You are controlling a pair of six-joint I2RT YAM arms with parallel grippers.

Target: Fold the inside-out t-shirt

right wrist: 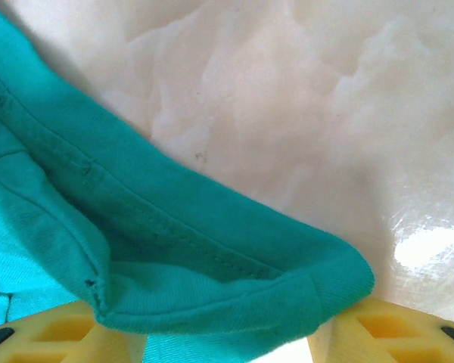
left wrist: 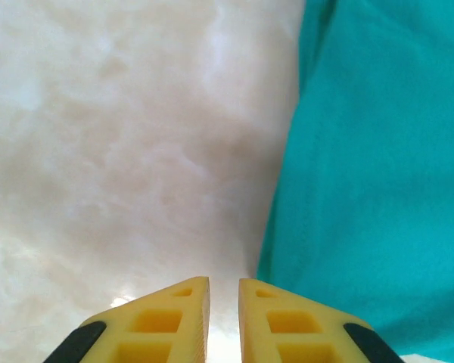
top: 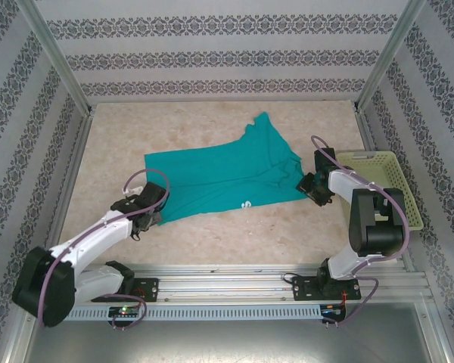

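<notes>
The inside-out t-shirt [top: 227,178] is teal-green and lies spread across the middle of the table, with a small white tag [top: 244,204] near its front edge. My left gripper [top: 156,207] sits at the shirt's front left corner. In the left wrist view its yellow fingers [left wrist: 224,283] stand almost together over bare table, and the shirt's edge [left wrist: 378,189] lies just to their right. My right gripper [top: 309,186] is at the shirt's right edge. There its fingers [right wrist: 219,336] stand wide apart, and a stitched fold of the shirt [right wrist: 174,249] is bunched between and over them.
A pale yellow-green basket [top: 382,185] stands at the right, close behind my right arm. Patterned walls and metal posts close in the table on three sides. Bare marbled tabletop [top: 242,238] lies in front of the shirt.
</notes>
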